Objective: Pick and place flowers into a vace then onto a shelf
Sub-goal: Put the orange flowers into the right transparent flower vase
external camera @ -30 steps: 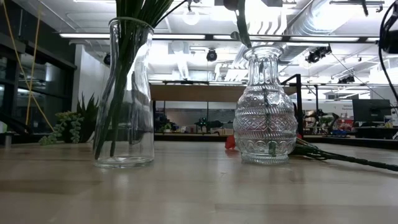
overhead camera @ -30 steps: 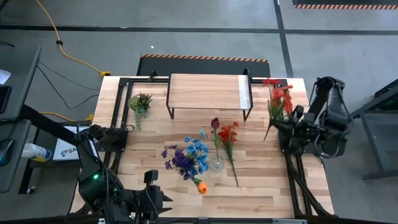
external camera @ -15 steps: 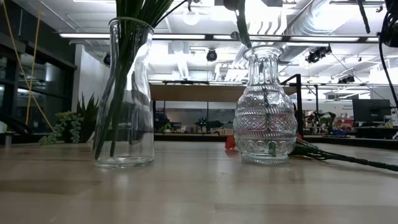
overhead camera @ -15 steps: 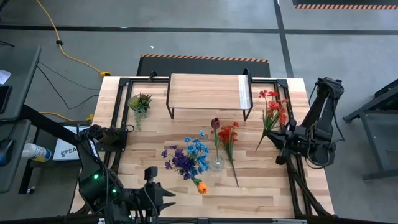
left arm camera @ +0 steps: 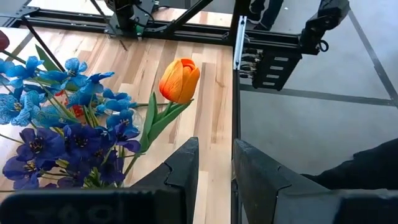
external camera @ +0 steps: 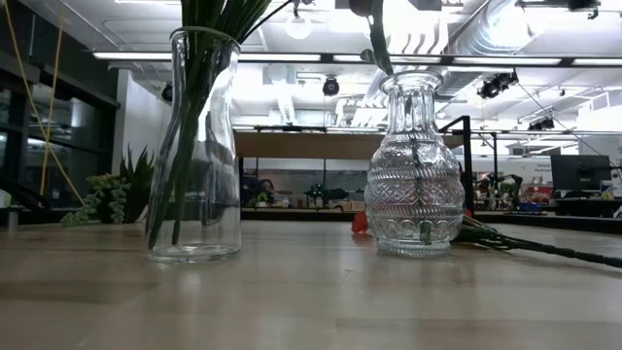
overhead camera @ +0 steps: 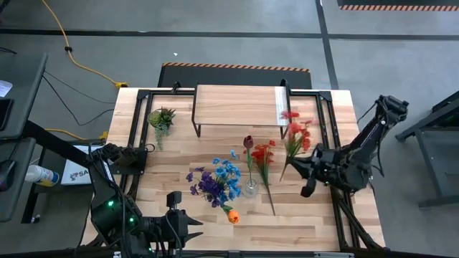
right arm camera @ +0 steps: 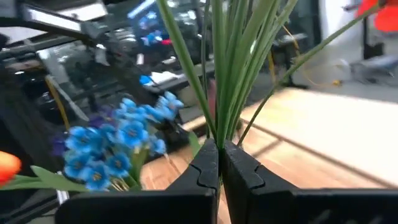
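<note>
Since carried inward, right claw [overhead camera: 308, 174] with red flowers [overhead camera: 295, 132].

- Red flowers [overhead camera: 295, 135] hung tilted above the table's right side, stems pinched together.
- Blue and purple flowers [overhead camera: 215, 180] stood in a vase.
- The shelf [overhead camera: 237, 104] sat at the far edge.
</note>
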Controlling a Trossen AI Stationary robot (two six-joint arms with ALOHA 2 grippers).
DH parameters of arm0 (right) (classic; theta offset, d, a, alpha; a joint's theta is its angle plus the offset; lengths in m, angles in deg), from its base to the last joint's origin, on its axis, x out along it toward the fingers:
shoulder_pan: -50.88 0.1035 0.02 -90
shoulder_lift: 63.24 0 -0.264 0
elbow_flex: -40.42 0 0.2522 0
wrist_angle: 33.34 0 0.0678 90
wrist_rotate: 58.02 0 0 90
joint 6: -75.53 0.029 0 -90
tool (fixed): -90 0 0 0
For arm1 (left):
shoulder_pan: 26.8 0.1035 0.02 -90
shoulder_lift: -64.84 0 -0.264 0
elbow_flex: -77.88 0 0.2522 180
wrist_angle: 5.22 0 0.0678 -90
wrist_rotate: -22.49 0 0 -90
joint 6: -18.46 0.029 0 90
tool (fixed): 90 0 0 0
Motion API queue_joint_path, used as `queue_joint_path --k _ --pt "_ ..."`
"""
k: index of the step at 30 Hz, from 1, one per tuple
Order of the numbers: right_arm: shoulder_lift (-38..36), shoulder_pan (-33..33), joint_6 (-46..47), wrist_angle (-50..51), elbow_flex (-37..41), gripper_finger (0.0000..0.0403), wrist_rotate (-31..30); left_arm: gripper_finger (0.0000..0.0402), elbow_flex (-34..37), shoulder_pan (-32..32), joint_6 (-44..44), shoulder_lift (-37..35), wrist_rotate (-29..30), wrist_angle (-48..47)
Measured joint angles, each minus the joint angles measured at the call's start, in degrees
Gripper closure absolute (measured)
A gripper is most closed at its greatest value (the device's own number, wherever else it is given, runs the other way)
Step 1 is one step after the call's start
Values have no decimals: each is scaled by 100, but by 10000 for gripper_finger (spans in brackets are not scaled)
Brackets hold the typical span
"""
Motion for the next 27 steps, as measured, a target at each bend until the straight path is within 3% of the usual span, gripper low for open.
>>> queue_joint_path --k 4,11,27 --pt "150 -526 -1362 -1373 -3 403 1073 268 0 -2 -2 0 -94 1" --pt "570 -1290 -1541 -2146 -4 403 2416 268 0 -4 -63 0 -454 36" --pt "1387 -1473 -1289 -2760 -2 403 2790 268 0 -4 -64 0 -527 42"
